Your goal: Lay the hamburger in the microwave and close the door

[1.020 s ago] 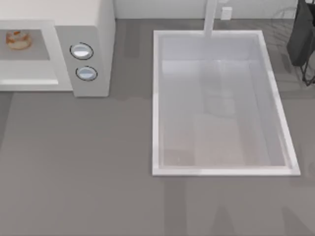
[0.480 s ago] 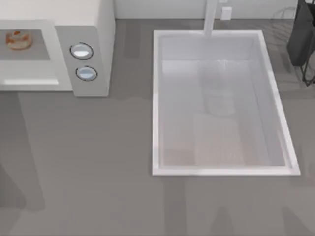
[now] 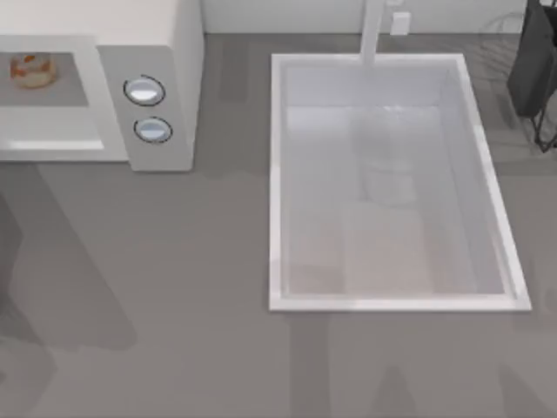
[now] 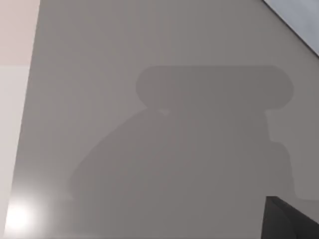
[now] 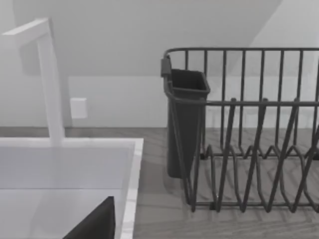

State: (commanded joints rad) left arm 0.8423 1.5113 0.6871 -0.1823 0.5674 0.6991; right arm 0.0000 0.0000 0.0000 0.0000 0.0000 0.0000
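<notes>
Burger part looks done: the hamburger (image 3: 33, 70) sits inside the microwave (image 3: 148, 52) at the worktop's (image 3: 174, 287) ten o'clock, shutting the door is what's left, can't tell either arm's jaws.

white microwave (image 3: 165, 52), tan orange-specked hamburger (image 3: 32, 70), dark wire rack (image 5: 249, 129)

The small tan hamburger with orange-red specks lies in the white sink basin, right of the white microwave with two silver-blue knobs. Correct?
Not quite. The top view shows the small tan hamburger with orange-red specks lying inside the white microwave with two silver-blue knobs, not in the white sink basin. The basin does stand right of the microwave.
</notes>
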